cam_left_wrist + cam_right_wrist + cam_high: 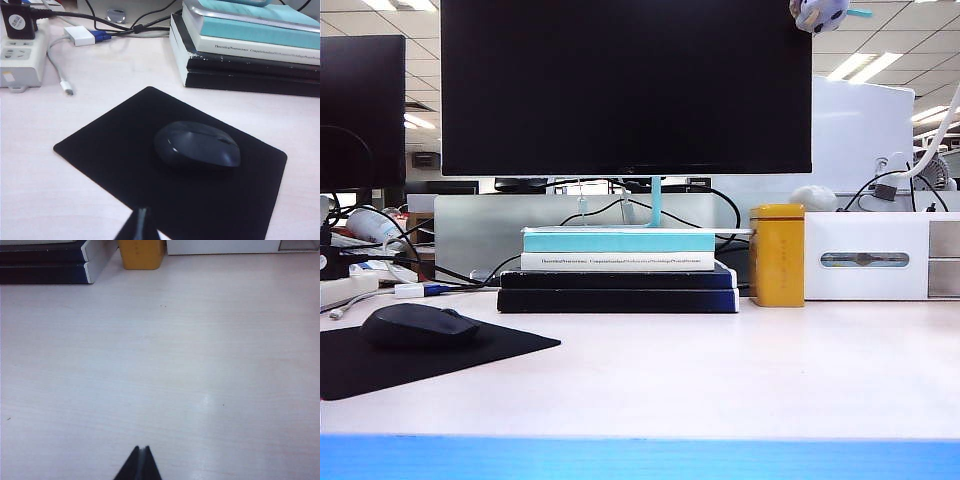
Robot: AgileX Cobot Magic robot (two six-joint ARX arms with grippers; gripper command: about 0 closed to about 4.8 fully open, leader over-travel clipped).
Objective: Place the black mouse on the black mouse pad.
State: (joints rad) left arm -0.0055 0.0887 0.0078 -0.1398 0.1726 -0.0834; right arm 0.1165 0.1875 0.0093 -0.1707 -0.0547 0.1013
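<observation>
The black mouse rests on the black mouse pad, which lies flat on the pale desk at the left. My left gripper is shut and empty, its tips together over the pad's near edge, well short of the mouse. My right gripper is shut and empty above bare desk, far from mouse and pad. Neither gripper shows in the exterior view.
A stack of books stands under the monitor, just beyond the pad. A yellow tin and a white box stand at the right. A power strip and cables lie beyond the pad.
</observation>
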